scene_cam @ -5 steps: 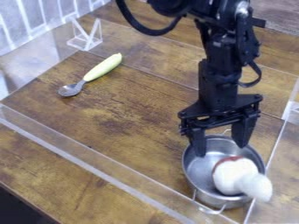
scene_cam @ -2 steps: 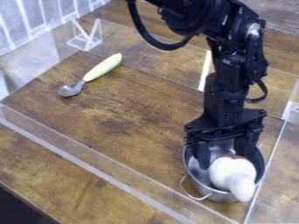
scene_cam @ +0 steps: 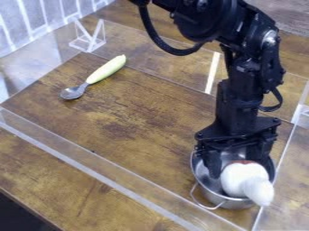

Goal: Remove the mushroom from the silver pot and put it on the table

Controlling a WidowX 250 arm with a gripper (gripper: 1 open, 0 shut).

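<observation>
At lower right, the black gripper (scene_cam: 237, 155), spread wide, hides much of the shiny silver pot (scene_cam: 212, 188). The cream-white toy mushroom (scene_cam: 250, 180) is blurred. No writing is readable.

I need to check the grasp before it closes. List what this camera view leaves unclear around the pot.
- Silver pot: far rim and much of the inside hidden behind the gripper.
- Mushroom: blurred; whether it touches the fingers cannot be told.
- Pot's right side handle: hidden by the gripper.
- Arm's upper part: cut off by the top edge.
</observation>
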